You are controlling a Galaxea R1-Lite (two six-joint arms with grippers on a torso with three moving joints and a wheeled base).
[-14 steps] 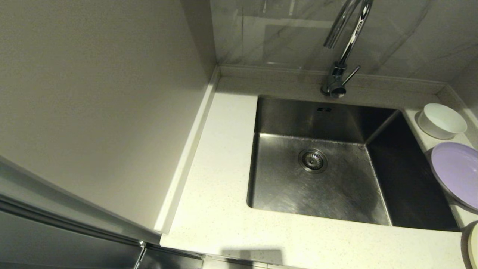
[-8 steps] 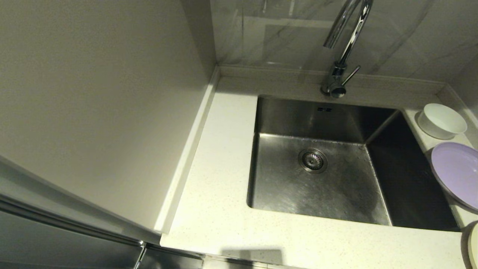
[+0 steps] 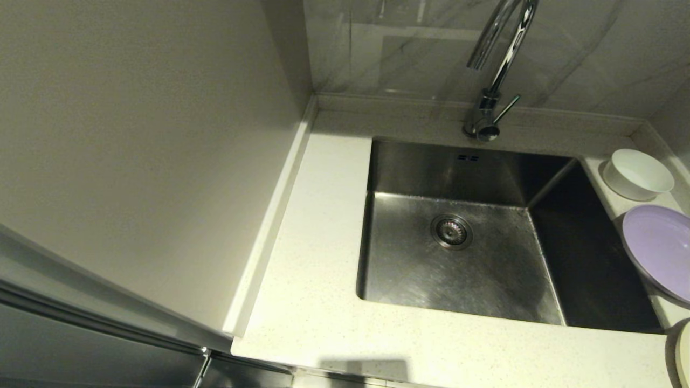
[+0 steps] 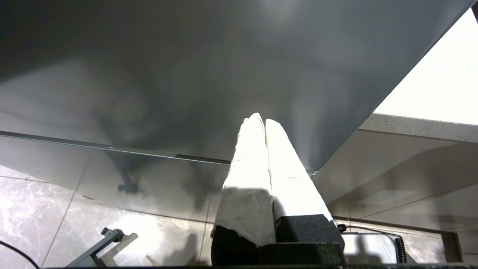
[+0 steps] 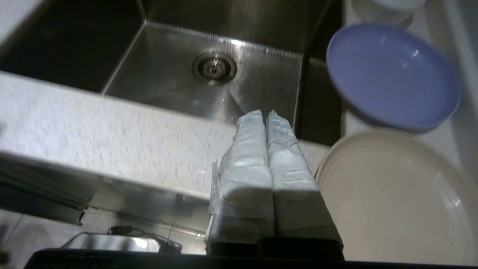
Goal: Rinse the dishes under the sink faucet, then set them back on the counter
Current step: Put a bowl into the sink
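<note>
Three dishes: white bowl (image 3: 637, 173), lilac plate (image 3: 659, 250) and cream plate (image 5: 396, 194) sat in a row on the worktop (image 3: 318, 302) at 3 o'clock of the sink (image 3: 458, 258), none yet rinsed.
Right hand (image 5: 266, 112): fingers together, holding nothing, low at the sink's 5 o'clock corner, beside the cream plate.
Left hand (image 4: 261, 117): fingers together, empty, parked in front of the worktop.
Risk: the lilac plate overhung the basin edge, so a nudge could likely tip it in.
Obstacles: faucet (image 3: 498, 64) at 12 o'clock arched over the basin; a lifted dish could strike it.
</note>
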